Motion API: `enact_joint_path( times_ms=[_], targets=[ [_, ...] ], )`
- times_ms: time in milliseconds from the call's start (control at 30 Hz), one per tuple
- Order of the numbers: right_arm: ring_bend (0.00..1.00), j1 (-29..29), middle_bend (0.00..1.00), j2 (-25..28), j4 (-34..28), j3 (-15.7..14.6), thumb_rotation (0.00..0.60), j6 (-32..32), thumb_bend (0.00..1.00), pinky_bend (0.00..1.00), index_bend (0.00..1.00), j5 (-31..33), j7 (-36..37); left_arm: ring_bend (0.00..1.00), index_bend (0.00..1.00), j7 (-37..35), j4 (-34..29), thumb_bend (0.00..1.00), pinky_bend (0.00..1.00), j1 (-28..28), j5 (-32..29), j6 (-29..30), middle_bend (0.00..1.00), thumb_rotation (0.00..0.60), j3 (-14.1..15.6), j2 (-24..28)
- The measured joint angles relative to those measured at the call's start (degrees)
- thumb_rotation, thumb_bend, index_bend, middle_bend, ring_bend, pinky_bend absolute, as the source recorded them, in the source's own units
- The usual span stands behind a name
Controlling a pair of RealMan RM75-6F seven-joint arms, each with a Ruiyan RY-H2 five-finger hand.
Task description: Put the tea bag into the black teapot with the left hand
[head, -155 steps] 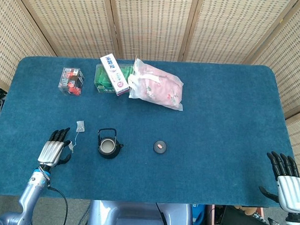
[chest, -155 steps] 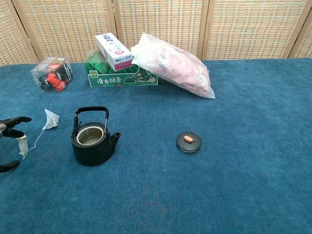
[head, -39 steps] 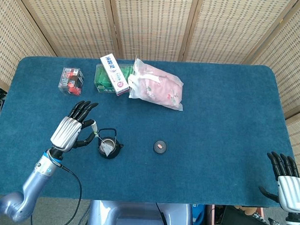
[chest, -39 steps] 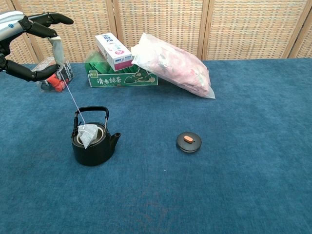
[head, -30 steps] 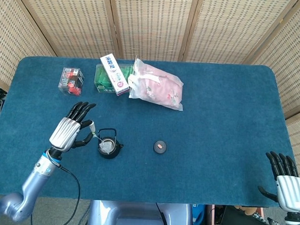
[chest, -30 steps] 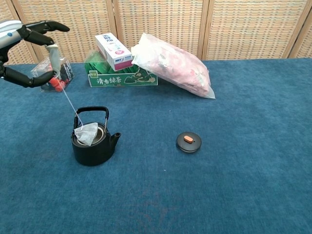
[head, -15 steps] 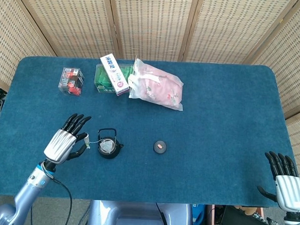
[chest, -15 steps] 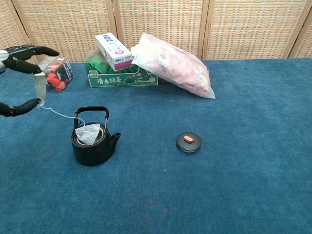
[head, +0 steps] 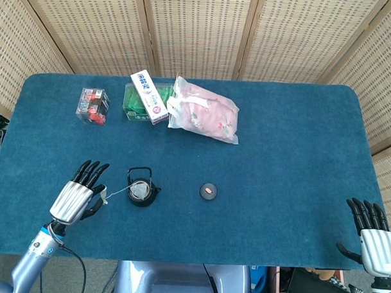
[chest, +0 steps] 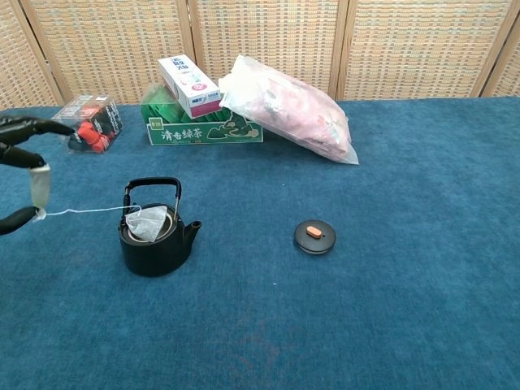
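Note:
The black teapot (head: 141,190) (chest: 157,236) stands lidless at the front left of the blue table. The white tea bag (chest: 146,223) (head: 138,193) sits in its mouth, partly above the rim. A thin string runs almost level from the bag to the paper tag (chest: 38,186), which my left hand (head: 75,199) (chest: 16,131) pinches between thumb and a finger, left of the pot. The other fingers are spread. My right hand (head: 371,235) hangs open off the table's front right corner, holding nothing.
The teapot's lid (head: 208,191) (chest: 314,236) lies to the right of the pot. At the back stand a clear box of red items (chest: 88,122), a green tea box (chest: 203,127) with a white carton (chest: 188,84) on it, and a pink plastic bag (chest: 289,106).
My left hand has dropped and drawn back left from beside the pot, still pinching the tag. The string has gone from steep to nearly level. The tea bag stays in the pot's mouth.

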Motion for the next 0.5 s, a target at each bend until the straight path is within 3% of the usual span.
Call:
enact_joint_path(
  times_ms=[500],
  targets=[
    [0.00, -0.21, 0.17, 0.02, 0.13, -0.07, 0.600, 0.27, 0.10, 0.00, 0.03, 0.00, 0.10, 0.00, 0.53, 4.55, -1.47, 0.48, 0.00, 1.60, -3.75, -4.15, 0.03, 0.600, 1.76, 0.84]
  ],
)
